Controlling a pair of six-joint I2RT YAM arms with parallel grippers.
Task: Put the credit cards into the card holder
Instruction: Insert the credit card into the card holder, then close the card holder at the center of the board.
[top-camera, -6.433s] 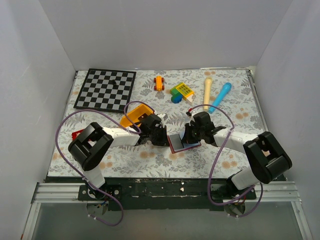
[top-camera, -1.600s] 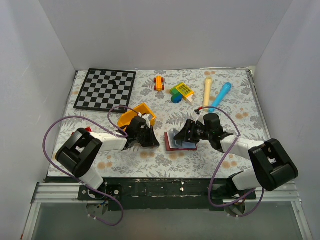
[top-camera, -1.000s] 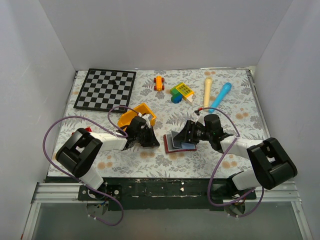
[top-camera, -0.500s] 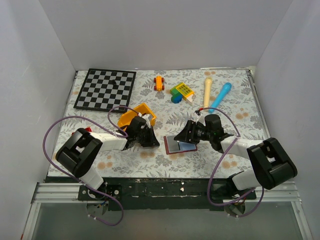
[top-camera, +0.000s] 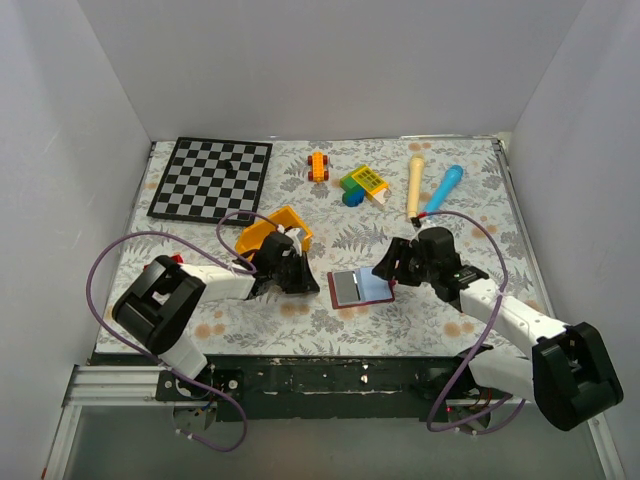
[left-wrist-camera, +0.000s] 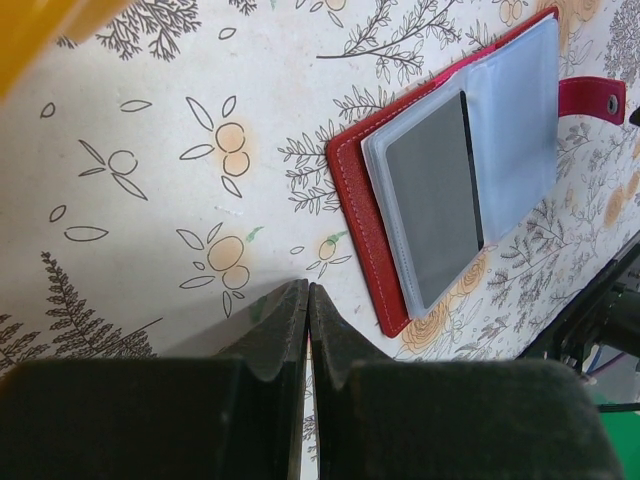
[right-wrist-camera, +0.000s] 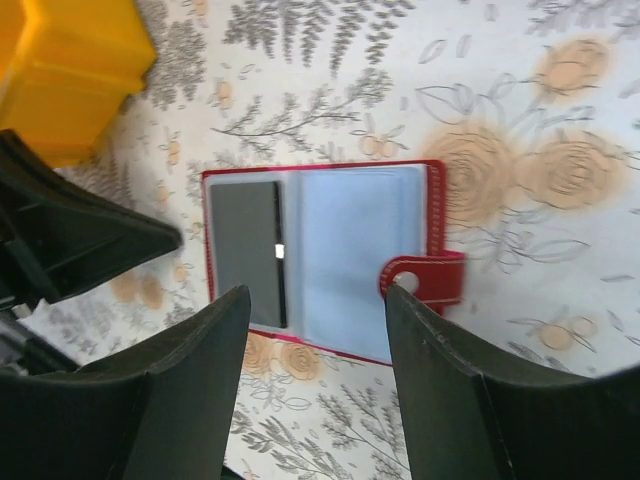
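While the card holder (top-camera: 357, 288) lies spread open and flat near the middle of the table (top-camera: 480, 205), you can see one dark card (left-wrist-camera: 435, 200) seated in a clear pocket on its 9 o'clock half. The 3 o'clock half shows only a pale, empty sleeve, with the snap tab (right-wrist-camera: 435, 275) hanging off that edge. Lying flat like this keeps both pockets facing up and easy to reach.

Your left gripper (top-camera: 303, 282) is pinched fully shut with nothing in it. Its tips rest low on the cloth just beside the holder's 9 o'clock edge but apart from it. My guess is that it is parked there as a stop, so the holder cannot slide towards the yellow bin (top-camera: 270, 228) at 10 o'clock.

Your right gripper (top-camera: 388, 270) sits at the holder's 3 o'clock side, over the tab end. Its fingers are spread wide and nothing is between them. From its wrist view it appears to hover above the holder rather than press on it, though I cannot be sure of contact.

I cannot make out any loose card in these views, so check where the rest are before your next reach.
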